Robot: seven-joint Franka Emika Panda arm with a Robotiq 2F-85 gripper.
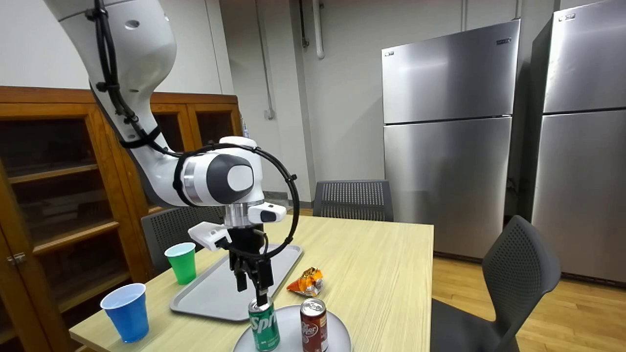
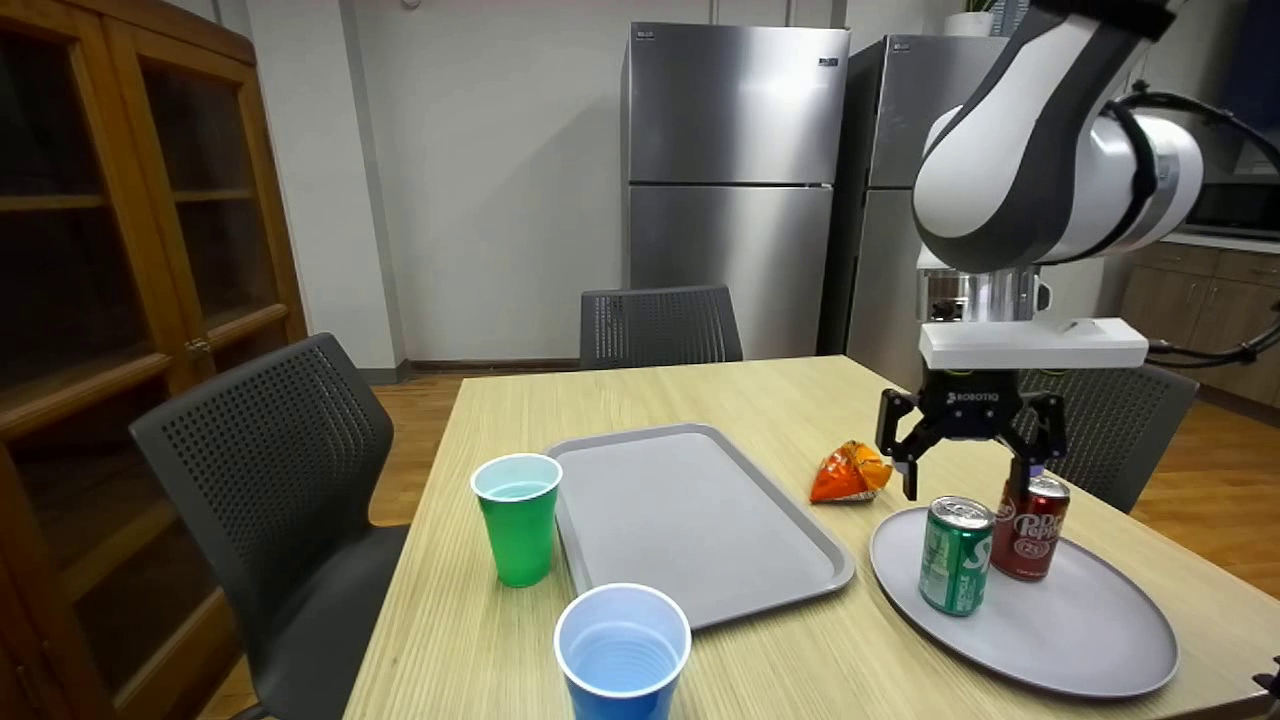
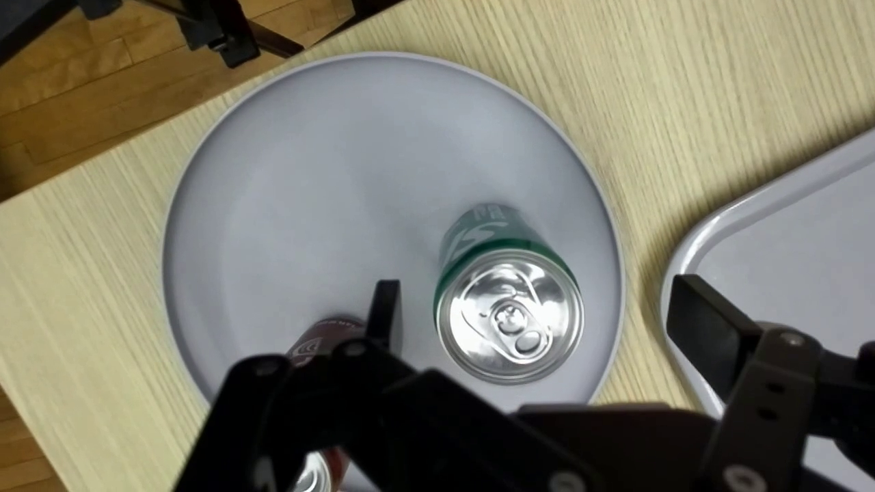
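Note:
My gripper (image 2: 964, 488) points down, open and empty, above a green Sprite can (image 2: 957, 560). In the wrist view the can's silver lid (image 3: 509, 314) shows between the two spread fingers, apart from both. The can stands upright on a round grey plate (image 2: 1090, 645). A dark red Dr Pepper can (image 1: 314, 325) stands upright beside it on the same plate. In the wrist view the Dr Pepper can (image 3: 327, 337) is mostly hidden behind one finger. In an exterior view one fingertip overlaps the Sprite can's top (image 1: 264, 327); contact cannot be told there.
A grey rectangular tray (image 2: 680, 510) lies beside the plate. An orange crumpled snack bag (image 2: 850, 472) lies near both. A green cup (image 2: 518, 530) and a blue cup (image 2: 620, 650) stand at the tray's side. Chairs (image 1: 521, 264) surround the wooden table (image 1: 381, 274).

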